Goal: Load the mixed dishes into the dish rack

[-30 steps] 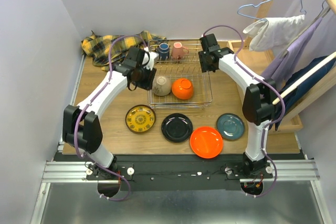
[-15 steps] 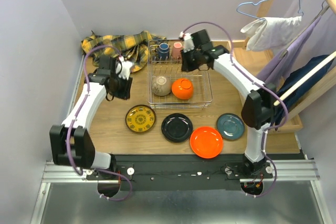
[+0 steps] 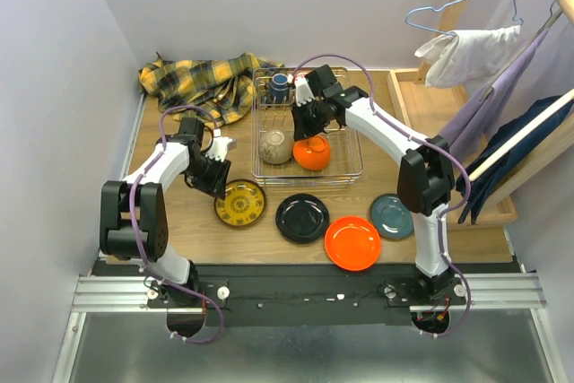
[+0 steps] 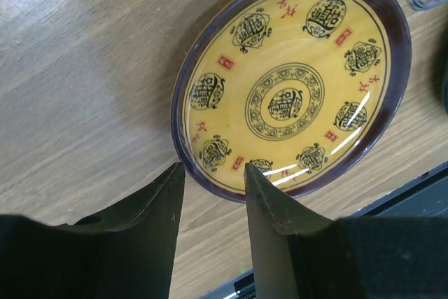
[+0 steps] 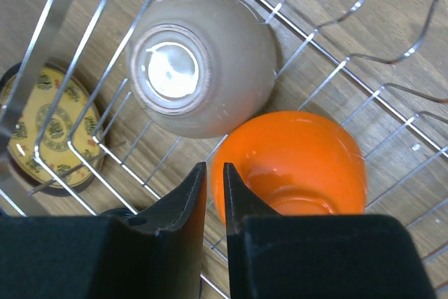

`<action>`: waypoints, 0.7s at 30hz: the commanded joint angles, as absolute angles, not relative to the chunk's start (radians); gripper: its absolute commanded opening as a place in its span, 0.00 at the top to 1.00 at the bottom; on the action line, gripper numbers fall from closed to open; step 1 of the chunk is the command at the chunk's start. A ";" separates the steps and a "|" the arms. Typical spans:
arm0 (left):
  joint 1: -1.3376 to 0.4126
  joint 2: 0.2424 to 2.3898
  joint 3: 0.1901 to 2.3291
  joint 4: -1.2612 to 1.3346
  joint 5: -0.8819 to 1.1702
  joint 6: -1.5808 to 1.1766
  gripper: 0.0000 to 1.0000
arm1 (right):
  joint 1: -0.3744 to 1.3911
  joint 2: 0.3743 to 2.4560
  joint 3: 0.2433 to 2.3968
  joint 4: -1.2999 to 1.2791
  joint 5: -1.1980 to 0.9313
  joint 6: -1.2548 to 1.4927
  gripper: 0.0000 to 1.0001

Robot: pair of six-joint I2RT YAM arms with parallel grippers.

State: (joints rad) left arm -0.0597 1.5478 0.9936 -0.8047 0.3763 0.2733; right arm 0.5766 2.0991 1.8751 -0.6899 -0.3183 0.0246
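On the wooden counter [image 3: 179, 221], the yellow patterned plate [image 4: 290, 89] lies flat beside the dish rack [image 3: 352, 173]. The left claw [image 4: 211, 167] gapes, released, at the plate's rim, and I judge the low glossy edge could slip free. The right claw [image 5: 213, 167], nearly clenched and empty, hovers over the rack.
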 commanded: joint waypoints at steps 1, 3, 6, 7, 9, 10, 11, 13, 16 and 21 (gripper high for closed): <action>-0.054 1.592 1.025 -0.798 0.411 0.293 0.52 | 0.577 2.106 1.839 -0.721 -0.232 0.009 0.77; -0.054 1.601 1.028 -0.801 0.413 0.296 0.52 | 0.577 2.103 1.809 -0.721 -0.180 0.009 0.77; -0.054 1.614 1.031 -0.805 0.413 0.301 0.52 | 0.577 2.103 1.781 -0.719 -0.117 -0.020 0.76; -0.054 1.620 1.032 -0.805 0.411 0.299 0.52 | 0.577 2.106 1.778 -0.721 -0.106 -0.026 0.76; -0.054 1.635 1.038 -0.807 0.402 0.290 0.53 | 0.577 2.109 1.773 -0.722 -0.069 -0.028 0.76; -0.054 1.638 1.040 -0.807 0.402 0.288 0.53 | 0.577 2.109 1.775 -0.721 -0.063 -0.029 0.76; -0.054 1.646 1.042 -0.807 0.396 0.284 0.55 | 0.577 2.109 1.779 -0.722 -0.066 -0.029 0.76; -0.054 1.654 1.046 -0.807 0.385 0.275 0.55 | 0.577 2.105 1.799 -0.726 -0.071 -0.026 0.76; -0.054 1.669 1.052 -0.808 0.385 0.273 0.58 | 0.577 2.098 1.813 -0.723 -0.051 -0.031 0.75; -0.052 1.658 1.081 -0.811 0.359 0.242 0.60 | 0.578 2.077 1.804 -0.718 -0.084 -0.043 0.73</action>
State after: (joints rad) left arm -0.0597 1.6669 1.0447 -0.8032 0.3771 0.2695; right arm 0.5842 2.0987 1.8126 -0.6762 -0.0921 -0.0177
